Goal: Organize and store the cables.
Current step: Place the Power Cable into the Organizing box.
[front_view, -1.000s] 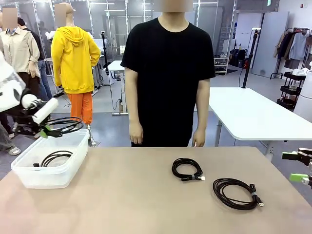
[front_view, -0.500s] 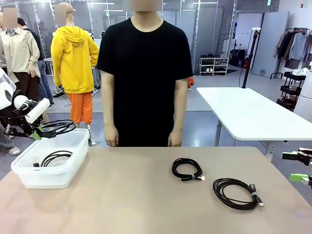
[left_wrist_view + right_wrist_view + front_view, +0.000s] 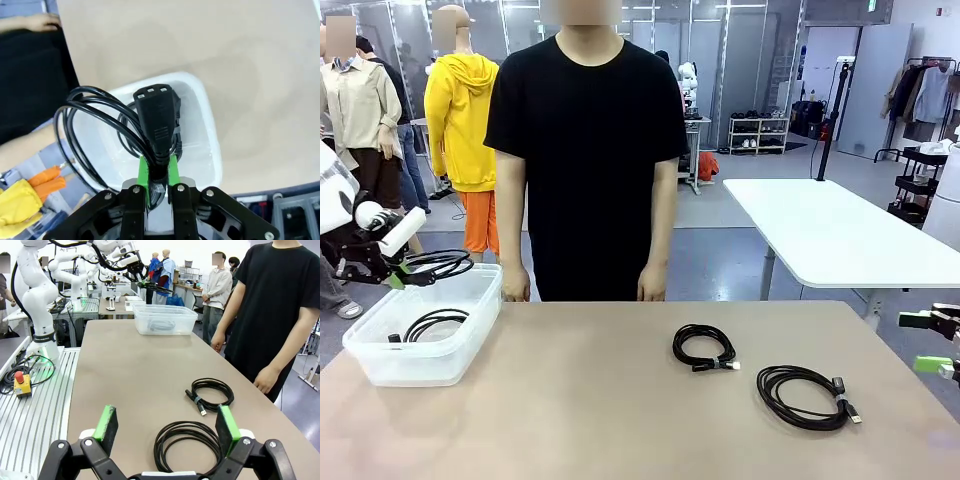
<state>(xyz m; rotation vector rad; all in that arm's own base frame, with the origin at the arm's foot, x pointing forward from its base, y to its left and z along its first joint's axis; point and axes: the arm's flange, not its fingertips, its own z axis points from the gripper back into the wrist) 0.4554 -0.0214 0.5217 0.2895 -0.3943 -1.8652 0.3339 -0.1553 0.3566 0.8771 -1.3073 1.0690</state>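
Front view: I'm watching my left fingers clamping a coiled cable above the bin. A second cable is lying inside it, and a small coil and a larger coil are lying on the bench. The right fingers are hanging spread wide, gripping nothing. Left wrist view: the pads are pinching that cable just behind its plug, over the bin. Right wrist view: the spread fingers are facing the larger coil, apart from it.

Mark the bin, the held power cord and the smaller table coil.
bin (image 3: 405, 368), front view, near wall.
held power cord (image 3: 157, 112), left wrist view, plug body.
smaller table coil (image 3: 676, 345), front view, left arc.
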